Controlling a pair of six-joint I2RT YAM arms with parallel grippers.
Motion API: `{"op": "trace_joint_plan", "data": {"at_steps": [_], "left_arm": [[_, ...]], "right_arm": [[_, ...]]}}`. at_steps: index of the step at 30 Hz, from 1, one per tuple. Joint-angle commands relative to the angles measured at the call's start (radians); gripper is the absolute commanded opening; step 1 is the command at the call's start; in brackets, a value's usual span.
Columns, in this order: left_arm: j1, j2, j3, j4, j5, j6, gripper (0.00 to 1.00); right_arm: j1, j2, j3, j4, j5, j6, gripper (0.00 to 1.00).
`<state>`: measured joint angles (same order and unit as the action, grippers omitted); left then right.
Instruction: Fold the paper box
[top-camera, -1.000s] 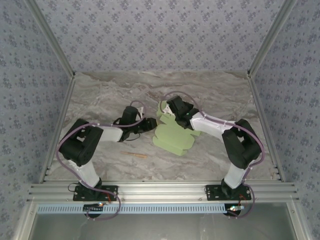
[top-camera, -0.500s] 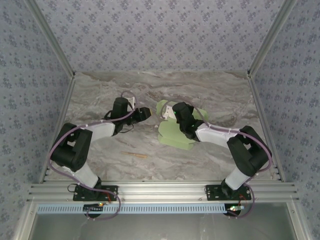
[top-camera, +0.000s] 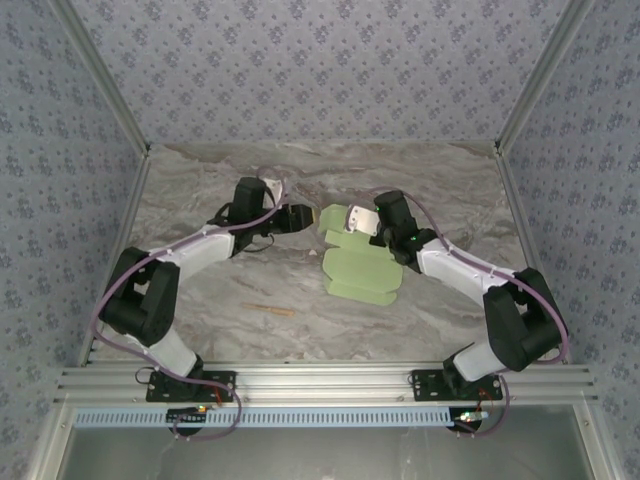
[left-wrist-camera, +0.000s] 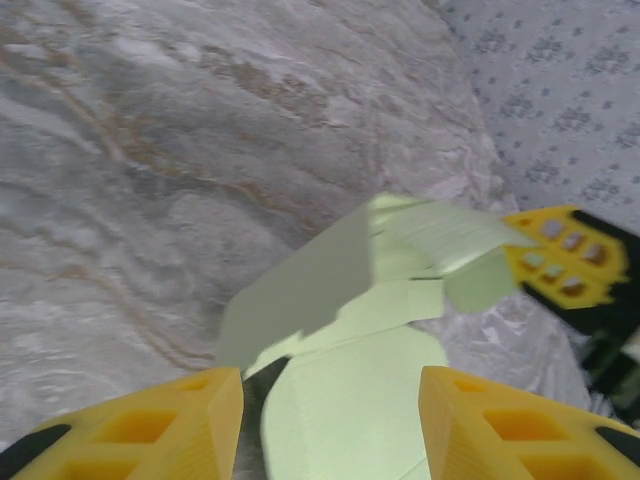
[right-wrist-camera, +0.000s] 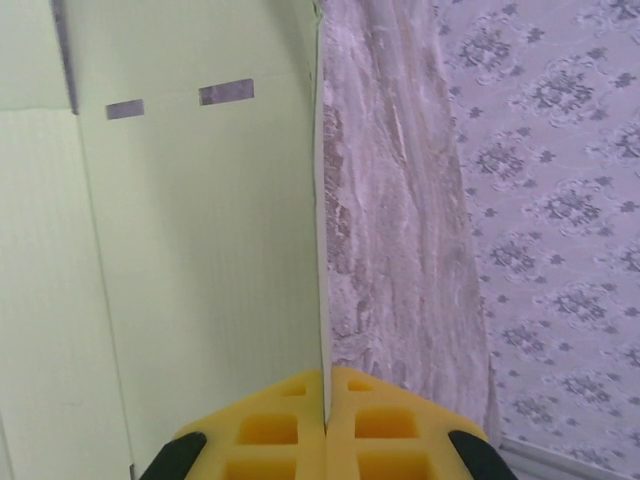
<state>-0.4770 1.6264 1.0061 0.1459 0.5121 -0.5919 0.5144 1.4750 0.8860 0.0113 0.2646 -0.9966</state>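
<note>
Paper box (top-camera: 362, 268) lies near the middle of the marble desk (top-camera: 200, 200), a little to the right of centre, as a pale green die-cut card. Its broad main panel lies flat, and the smaller flaps at its far end sit between the two grippers. The right gripper (right-wrist-camera: 325, 385) is clenched on the paper box: in the right wrist view a thin card edge runs straight down into the seam between the two yellow fingers (right-wrist-camera: 385, 430), which are pressed together on it. The panel to the left of that edge carries two short dark slits (right-wrist-camera: 225, 92). From the left wrist camera, one flap (left-wrist-camera: 300, 285) stands up from the sheet, with its shaded face towards the lens. At the flap's far end the right gripper's yellow pads pinch the card. The left gripper (top-camera: 296, 218) is released, its fingers (left-wrist-camera: 150, 425) spread well apart. It points at the near end of the flaps and pinches nothing, and the green card shows in the gap. A thin tan stick (top-camera: 270, 310) lies on the desk nearer the arm bases, left of the card and well apart from it.
</note>
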Motion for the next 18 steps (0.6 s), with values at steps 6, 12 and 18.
{"op": "trace_joint_plan", "data": {"at_steps": [6, 12, 18], "left_arm": [[-0.04, 0.002, 0.179, -0.126, -0.017, -0.129, 0.43], [-0.069, 0.076, 0.275, -0.139, 0.0, -0.164, 0.39], [-0.076, 0.129, 0.311, -0.156, -0.009, -0.167, 0.35]], "right_arm": [[0.022, -0.009, 0.028, -0.038, 0.002, 0.026, 0.05], [0.044, -0.011, 0.027, -0.025, 0.037, 0.018, 0.05], [0.058, -0.012, 0.027, -0.027, 0.058, 0.017, 0.05]]}}
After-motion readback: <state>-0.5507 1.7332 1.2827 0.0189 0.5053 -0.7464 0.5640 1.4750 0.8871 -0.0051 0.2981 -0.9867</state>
